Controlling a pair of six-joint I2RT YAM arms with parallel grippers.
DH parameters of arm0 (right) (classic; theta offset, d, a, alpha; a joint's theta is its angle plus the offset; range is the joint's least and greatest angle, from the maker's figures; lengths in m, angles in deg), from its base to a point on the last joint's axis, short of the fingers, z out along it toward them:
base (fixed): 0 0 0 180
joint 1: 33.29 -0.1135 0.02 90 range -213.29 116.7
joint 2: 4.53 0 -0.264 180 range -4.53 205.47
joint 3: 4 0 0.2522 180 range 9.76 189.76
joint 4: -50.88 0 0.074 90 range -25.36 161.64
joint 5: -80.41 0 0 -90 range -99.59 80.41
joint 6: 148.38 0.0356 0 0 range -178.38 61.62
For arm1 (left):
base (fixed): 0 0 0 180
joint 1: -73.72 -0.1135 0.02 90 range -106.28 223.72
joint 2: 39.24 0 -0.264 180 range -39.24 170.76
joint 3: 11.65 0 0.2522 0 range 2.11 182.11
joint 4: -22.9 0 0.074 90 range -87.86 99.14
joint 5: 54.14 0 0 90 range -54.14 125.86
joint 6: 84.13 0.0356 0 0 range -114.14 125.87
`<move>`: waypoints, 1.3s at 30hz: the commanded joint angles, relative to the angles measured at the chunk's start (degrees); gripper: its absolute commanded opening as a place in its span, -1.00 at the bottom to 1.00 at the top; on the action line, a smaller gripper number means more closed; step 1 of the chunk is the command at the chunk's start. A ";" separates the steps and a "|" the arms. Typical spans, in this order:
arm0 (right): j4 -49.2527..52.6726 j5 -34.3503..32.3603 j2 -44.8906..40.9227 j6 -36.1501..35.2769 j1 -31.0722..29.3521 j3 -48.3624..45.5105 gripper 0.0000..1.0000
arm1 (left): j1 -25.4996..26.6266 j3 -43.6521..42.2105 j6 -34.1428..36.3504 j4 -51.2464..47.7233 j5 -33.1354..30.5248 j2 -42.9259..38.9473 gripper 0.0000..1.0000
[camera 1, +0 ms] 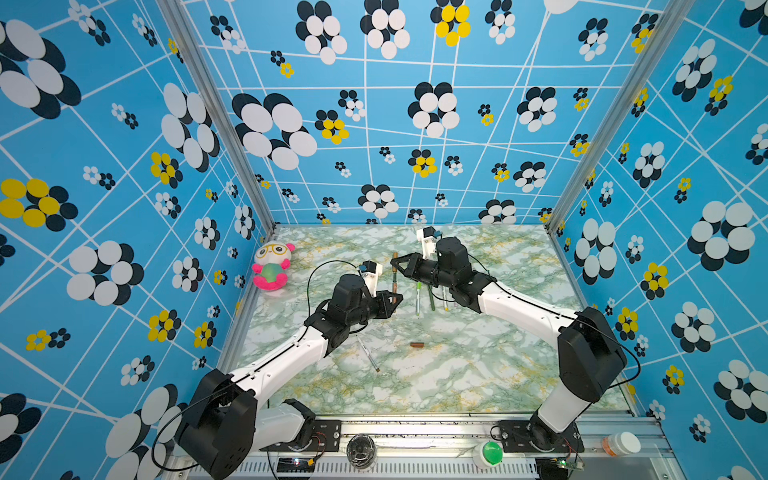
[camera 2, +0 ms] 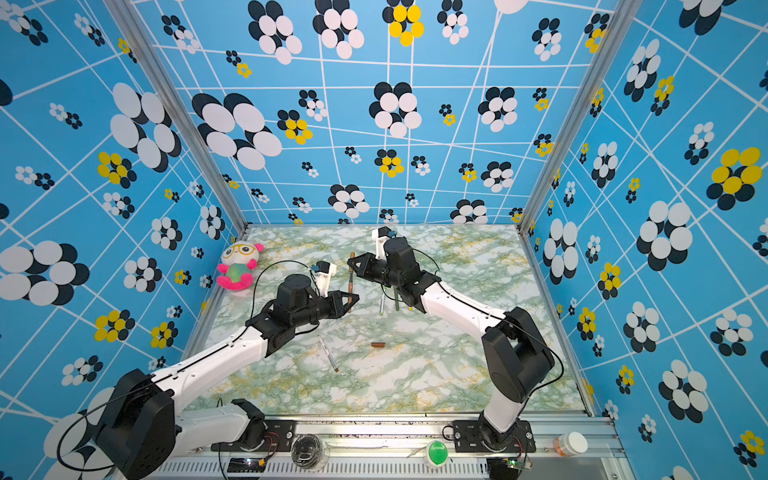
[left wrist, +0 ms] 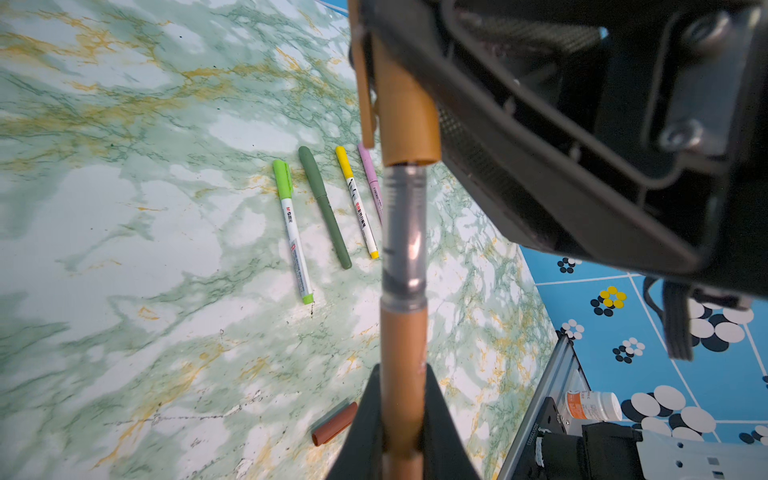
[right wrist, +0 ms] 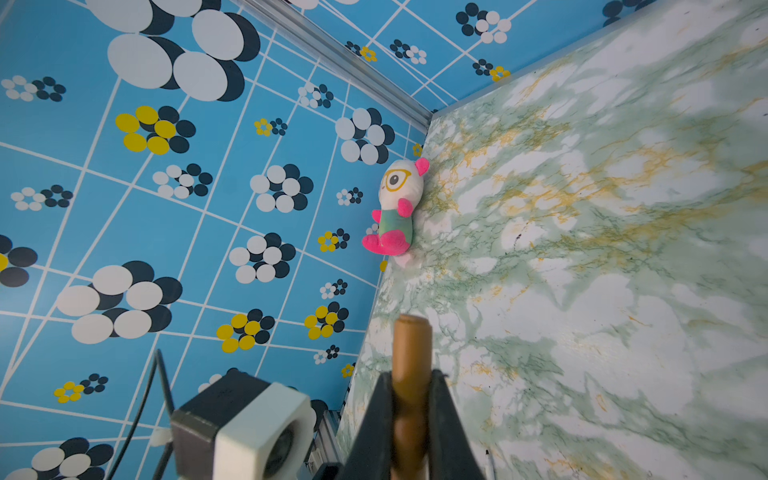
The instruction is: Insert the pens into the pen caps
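My left gripper (left wrist: 402,376) is shut on the barrel of a brown pen (left wrist: 402,336), held above the table. My right gripper (right wrist: 411,384) is shut on a brown pen cap (right wrist: 411,345) that sits over the pen's far end. A grey section of pen (left wrist: 404,232) shows between the cap (left wrist: 409,124) and the barrel. In both top views the pen (camera 1: 394,277) (camera 2: 351,280) spans the two grippers (camera 1: 395,297) (camera 1: 395,265). A reddish-brown cap (camera 1: 417,344) and a white uncapped pen (camera 1: 368,353) lie loose on the table.
Several capped pens lie side by side under the right arm: lime green (left wrist: 293,232), dark green (left wrist: 326,208), yellow (left wrist: 359,203) and pink (left wrist: 372,183). A plush toy (camera 1: 272,266) sits at the back left. A green button (camera 1: 490,453) and a pill bottle (camera 1: 621,444) stand on the front rail.
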 commanded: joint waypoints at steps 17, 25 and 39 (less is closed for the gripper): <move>7.04 11.37 -0.64 -2.18 -0.81 -2.46 -1.00 | -0.42 0.80 5.60 7.51 -4.75 -4.18 -1.00; 4.09 13.21 0.86 0.64 -1.59 -3.93 -1.00 | -0.46 1.84 6.15 8.75 -5.54 -3.04 -1.00; 11.32 13.08 1.52 -5.18 -4.87 -9.49 -1.00 | -6.84 9.29 7.45 9.27 -2.45 0.92 -1.00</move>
